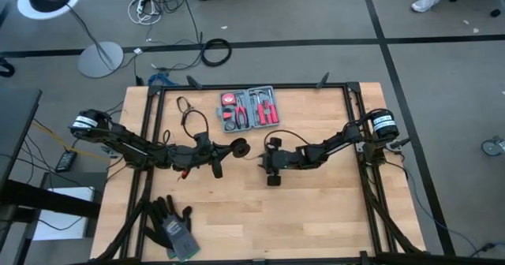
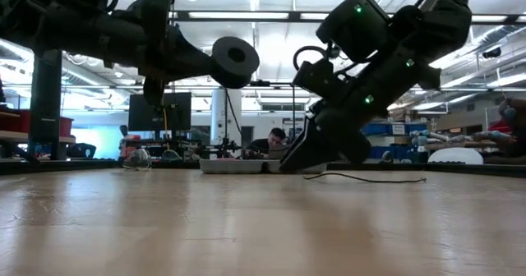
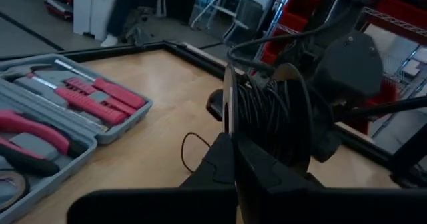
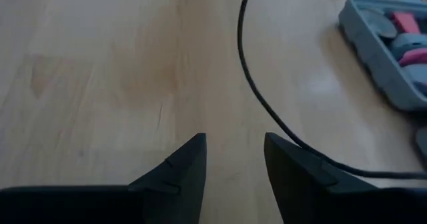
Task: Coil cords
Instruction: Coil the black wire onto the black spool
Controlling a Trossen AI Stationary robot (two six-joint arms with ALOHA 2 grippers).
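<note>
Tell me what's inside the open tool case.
The tool case holds red-handled tools and grey ones, each in a moulded slot. Anything beneath the tools is covered.

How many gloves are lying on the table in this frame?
1 for certain: a dark glove with a green cuff lies at the table's near-left corner, by the frame rail. It looks bulky, so a second glove may be hidden beneath it.
</note>
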